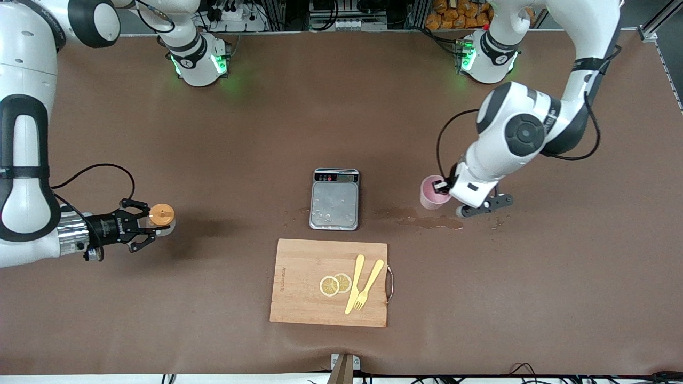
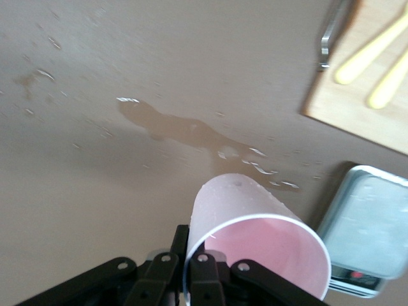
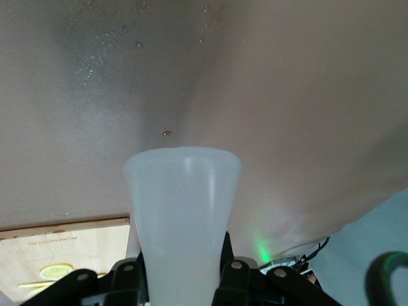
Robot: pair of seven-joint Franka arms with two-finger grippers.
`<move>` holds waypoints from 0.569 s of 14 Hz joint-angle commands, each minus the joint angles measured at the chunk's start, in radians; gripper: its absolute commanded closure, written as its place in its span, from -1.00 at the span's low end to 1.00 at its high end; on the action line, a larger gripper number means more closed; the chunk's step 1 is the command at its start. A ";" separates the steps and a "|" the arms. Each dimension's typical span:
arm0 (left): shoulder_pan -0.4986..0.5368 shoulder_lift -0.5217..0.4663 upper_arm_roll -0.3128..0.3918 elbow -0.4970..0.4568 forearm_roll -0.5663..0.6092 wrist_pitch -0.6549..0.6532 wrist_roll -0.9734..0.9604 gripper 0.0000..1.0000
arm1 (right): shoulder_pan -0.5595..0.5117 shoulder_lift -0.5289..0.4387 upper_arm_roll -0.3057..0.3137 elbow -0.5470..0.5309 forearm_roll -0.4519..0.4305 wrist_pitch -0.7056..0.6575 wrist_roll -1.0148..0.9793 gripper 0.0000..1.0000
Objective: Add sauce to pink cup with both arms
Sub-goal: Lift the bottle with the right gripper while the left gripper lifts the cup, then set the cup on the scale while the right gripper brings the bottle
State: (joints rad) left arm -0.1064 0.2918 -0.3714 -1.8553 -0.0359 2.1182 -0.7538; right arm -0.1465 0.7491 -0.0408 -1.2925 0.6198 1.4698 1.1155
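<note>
The sauce bottle point(image 1: 161, 216), translucent with an orange cap, is tilted in the air at the right arm's end of the table. My right gripper point(image 1: 145, 230) is shut on its body. In the right wrist view its whitish body point(image 3: 182, 204) fills the space between the fingers point(image 3: 233, 274). The pink cup point(image 1: 432, 193) is beside the scale, toward the left arm's end. My left gripper point(image 1: 447, 188) is shut on its rim. In the left wrist view the cup point(image 2: 255, 233) has one finger inside its wall and one finger point(image 2: 180, 245) outside.
A grey scale point(image 1: 334, 199) sits mid-table and also shows in the left wrist view point(image 2: 370, 223). A wooden cutting board point(image 1: 299, 288) nearer the camera carries lemon slices point(image 1: 335, 284), a yellow knife and fork point(image 1: 364, 284). A wet spill point(image 1: 429, 220) lies by the cup.
</note>
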 commanded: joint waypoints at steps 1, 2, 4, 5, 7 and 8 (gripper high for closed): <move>-0.077 0.087 -0.003 0.120 0.001 -0.024 -0.155 1.00 | 0.047 -0.059 -0.007 -0.013 -0.060 0.017 0.061 0.38; -0.102 0.117 -0.003 0.152 0.001 -0.024 -0.201 1.00 | 0.059 -0.065 -0.007 -0.013 -0.075 0.023 0.084 0.41; -0.162 0.174 -0.001 0.212 0.002 -0.021 -0.281 1.00 | 0.094 -0.076 -0.007 -0.013 -0.112 0.029 0.118 0.44; -0.186 0.202 -0.001 0.238 0.008 -0.021 -0.321 1.00 | 0.105 -0.077 -0.007 -0.013 -0.121 0.038 0.128 0.44; -0.234 0.260 0.002 0.290 0.010 -0.012 -0.387 1.00 | 0.125 -0.079 -0.007 -0.013 -0.158 0.044 0.156 0.44; -0.255 0.288 0.005 0.322 0.011 -0.006 -0.425 1.00 | 0.142 -0.082 -0.008 -0.013 -0.175 0.044 0.168 0.44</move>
State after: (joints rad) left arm -0.3207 0.5066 -0.3756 -1.6334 -0.0359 2.1220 -1.1091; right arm -0.0325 0.6990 -0.0410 -1.2921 0.4851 1.5158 1.2448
